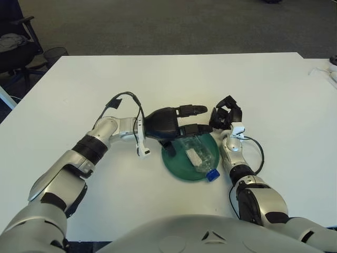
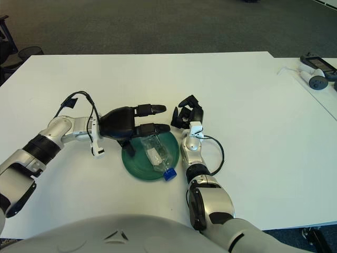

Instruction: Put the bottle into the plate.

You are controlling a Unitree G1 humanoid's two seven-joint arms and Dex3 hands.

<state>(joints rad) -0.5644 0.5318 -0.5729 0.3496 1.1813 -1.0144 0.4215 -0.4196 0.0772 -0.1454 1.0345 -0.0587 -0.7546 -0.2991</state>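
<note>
Item: bottle [image 1: 199, 155], clear plastic, blue cap at its near right end. Lies on its side inside the plate [image 1: 176, 167], cap reaching the plate's near right rim

Item: plate, dark green, round, on the white desk [image 1: 274, 95], near centre

Item: left hand [image 1: 171, 124], dark, over the far left part of the plate. Fingers [image 1: 192, 110] stretched rightward and spread; the lower ones lie at the bottle's far end, and whether they touch it cannot be told. No closed grasp around the bottle shows

Item: right hand [image 1: 227, 115], just beside the plate's far right edge, fingers curled, holding nothing visible; idle

Step in hand, as judged: placing looks done, the bottle already within the plate; the release and clearing of the left hand is what is left. The next move calls for lifting the fingers up and away to the left without nudging the bottle, which could roll on the shallow plate

View differences: both eye views show a chair [image 1: 13, 42] and a dark bin [image 1: 54, 54] at far left. The right eye view alone shows a dark device [image 2: 316, 62] and a white handset [image 2: 311, 79] at the far right desk corner
</note>
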